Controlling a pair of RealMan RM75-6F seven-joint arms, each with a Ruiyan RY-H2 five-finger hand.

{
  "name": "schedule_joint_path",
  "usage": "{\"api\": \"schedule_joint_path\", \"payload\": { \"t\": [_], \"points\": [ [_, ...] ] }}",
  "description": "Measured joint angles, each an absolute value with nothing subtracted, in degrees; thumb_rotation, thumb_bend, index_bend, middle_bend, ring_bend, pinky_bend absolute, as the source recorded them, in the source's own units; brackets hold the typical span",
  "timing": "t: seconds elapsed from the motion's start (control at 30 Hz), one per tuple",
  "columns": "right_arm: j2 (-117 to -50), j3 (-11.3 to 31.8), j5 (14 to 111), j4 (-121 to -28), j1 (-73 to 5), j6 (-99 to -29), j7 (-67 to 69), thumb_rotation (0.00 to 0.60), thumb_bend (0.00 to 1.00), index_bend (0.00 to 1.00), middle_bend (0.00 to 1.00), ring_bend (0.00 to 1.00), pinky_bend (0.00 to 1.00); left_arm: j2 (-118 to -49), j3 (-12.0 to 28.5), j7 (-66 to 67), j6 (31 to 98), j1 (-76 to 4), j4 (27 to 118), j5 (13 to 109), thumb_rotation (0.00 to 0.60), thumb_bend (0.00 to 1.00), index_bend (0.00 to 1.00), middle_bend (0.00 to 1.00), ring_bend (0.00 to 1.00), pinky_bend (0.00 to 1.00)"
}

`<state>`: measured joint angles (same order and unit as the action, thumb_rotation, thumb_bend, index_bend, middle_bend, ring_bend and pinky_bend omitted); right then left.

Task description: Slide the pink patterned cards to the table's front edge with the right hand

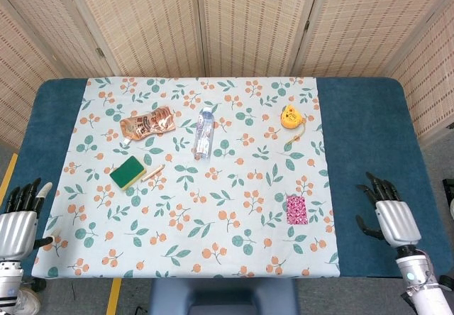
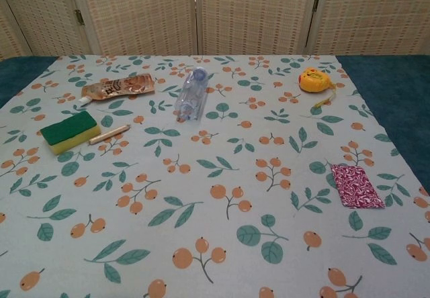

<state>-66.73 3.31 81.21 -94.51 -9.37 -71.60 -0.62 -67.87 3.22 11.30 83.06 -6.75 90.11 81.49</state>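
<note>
The pink patterned cards [image 1: 296, 209] lie flat on the floral cloth, right of centre and towards the front; the chest view shows the cards [image 2: 356, 185] at its right side. My right hand [image 1: 390, 214] hovers over the blue table part to the right of the cards, fingers apart, holding nothing, well apart from them. My left hand [image 1: 20, 213] sits off the table's front left corner, fingers spread and empty. Neither hand shows in the chest view.
On the cloth lie a yellow tape measure [image 1: 290, 117], a clear water bottle [image 1: 203, 133], a brown pouch [image 1: 147, 123], a green sponge [image 1: 128, 172] and a small stick [image 1: 152, 172]. The table's front edge [image 1: 191, 277] runs well below the cards.
</note>
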Motion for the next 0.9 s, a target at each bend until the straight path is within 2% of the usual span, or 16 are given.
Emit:
{"api": "schedule_joint_path", "payload": {
  "t": [0.1, 0.2, 0.57, 0.9],
  "points": [
    [-67.36, 3.2, 80.44, -95.66, -10.68, -68.78, 0.43, 0.276, 0.31, 0.25, 0.0, 0.0, 0.0, -67.97, 3.12, 11.09, 82.88, -6.7, 89.8, 81.38, 0.6, 0.21, 0.13, 0.0, 0.0, 0.0],
    [-68.2, 3.13, 79.26, -96.42, -12.04, -66.15, 0.69, 0.263, 0.26, 0.29, 0.0, 0.0, 0.0, -68.09, 3.07, 10.81, 82.71, -6.68, 89.5, 81.29, 0.6, 0.21, 0.14, 0.0, 0.01, 0.0],
    [-73.4, 3.21, 75.56, -94.11, -16.87, -58.83, -2.15, 0.253, 0.25, 0.31, 0.0, 0.0, 0.0, -68.45, 2.99, 10.01, 82.41, -6.76, 89.0, 81.41, 0.6, 0.21, 0.16, 0.0, 0.01, 0.0],
    [-78.42, 2.86, 72.55, -89.97, -20.05, -54.85, -6.44, 0.253, 0.25, 0.32, 0.0, 0.0, 0.0, -68.58, 2.87, 8.69, 82.2, -6.56, 88.07, 81.24, 0.6, 0.21, 0.16, 0.0, 0.02, 0.0]
  ]
}}
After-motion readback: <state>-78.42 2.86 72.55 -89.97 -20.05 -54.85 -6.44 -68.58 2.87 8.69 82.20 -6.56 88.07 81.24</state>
